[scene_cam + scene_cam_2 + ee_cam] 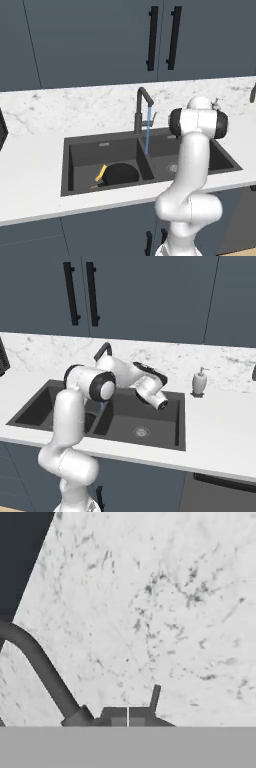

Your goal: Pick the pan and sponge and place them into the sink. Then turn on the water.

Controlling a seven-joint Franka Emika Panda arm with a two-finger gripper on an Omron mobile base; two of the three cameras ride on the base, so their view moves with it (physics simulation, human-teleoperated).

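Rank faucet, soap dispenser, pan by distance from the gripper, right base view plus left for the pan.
1. faucet: right by the gripper, whose shut tips sit at its lever, behind the sink.
2. soap dispenser: on the counter, off to the arm's right.
3. pan: down in the left basin, handle leaning up; farthest, though not by a wide margin.

Dark cabinets (90,40), white marble counter (30,170)

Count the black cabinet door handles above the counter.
2. Both handles hang upright side by side on the dark upper cabinet doors behind the faucet: one on the left, one on the right. Others may lie outside the frame.
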